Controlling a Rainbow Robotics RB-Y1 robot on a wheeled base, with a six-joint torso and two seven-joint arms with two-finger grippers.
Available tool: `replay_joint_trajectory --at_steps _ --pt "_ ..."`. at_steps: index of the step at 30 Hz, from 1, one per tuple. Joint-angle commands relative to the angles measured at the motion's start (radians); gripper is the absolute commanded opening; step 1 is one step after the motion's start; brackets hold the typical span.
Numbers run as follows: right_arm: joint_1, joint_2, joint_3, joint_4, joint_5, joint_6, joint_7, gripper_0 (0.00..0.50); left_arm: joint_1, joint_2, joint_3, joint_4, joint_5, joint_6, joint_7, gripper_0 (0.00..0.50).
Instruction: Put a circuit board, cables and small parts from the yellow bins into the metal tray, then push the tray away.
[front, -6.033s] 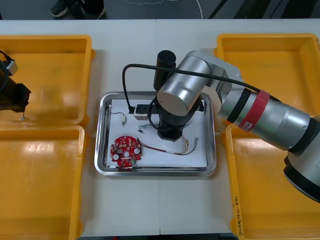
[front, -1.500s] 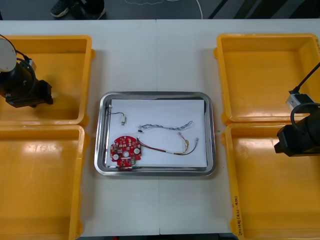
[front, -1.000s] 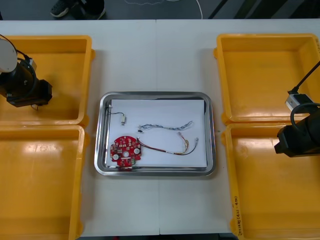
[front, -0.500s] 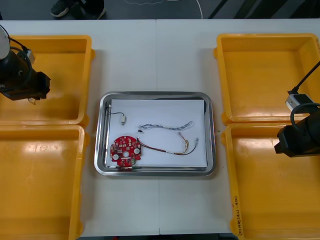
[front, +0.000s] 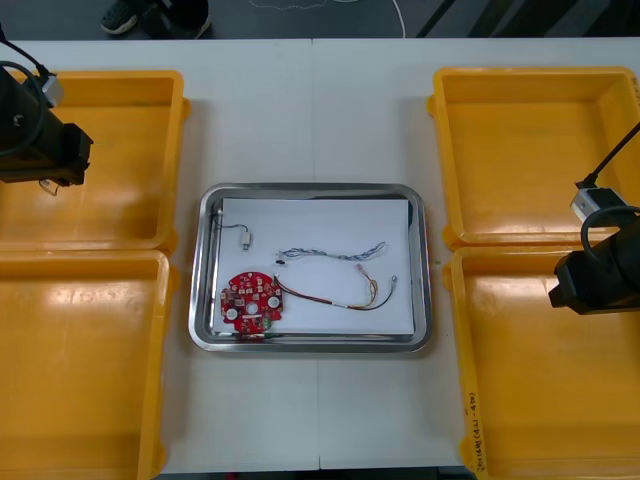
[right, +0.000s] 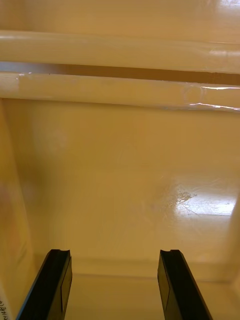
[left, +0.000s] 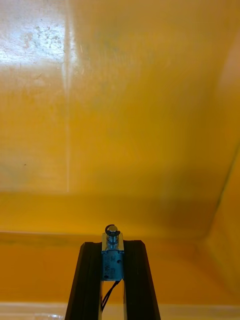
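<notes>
The left gripper (left: 112, 245) is pinching a blue-bodied small metal part (left: 112, 262) between nearly closed fingers above the far left yellow bin (front: 120, 130). The right gripper (right: 115, 256) is hanging spread wide and empty over the near right yellow bin (front: 520, 380). The metal tray (front: 200, 270) is sitting between the bins, carrying on its white inside a red circuit board (front: 250, 303), a twisted blue and white cable (front: 330, 251), a red and yellow cable (front: 345, 295) and a loose metal part (front: 243, 237).

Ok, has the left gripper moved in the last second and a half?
Yes. The left gripper, shut on a small metal part, has shifted toward the far rim of the far left yellow bin.
</notes>
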Motion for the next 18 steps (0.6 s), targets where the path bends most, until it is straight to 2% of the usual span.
replay_joint_trajectory --at_steps 1,8,18 --pt "0.011 0.004 -0.035 -0.006 -0.002 -0.006 0.027 0.500 -0.053 0.053 0.048 -0.075 0.016 0.069 -0.002 0.000" --pt "0.011 0.004 -0.035 -0.006 -0.002 -0.006 0.027 0.500 -0.075 0.057 0.054 -0.146 0.031 0.153 0.027 0.000" --pt "0.011 0.004 -0.035 -0.006 -0.002 -0.006 0.027 0.500 -0.122 0.057 0.040 -0.172 0.056 0.163 0.069 0.000"
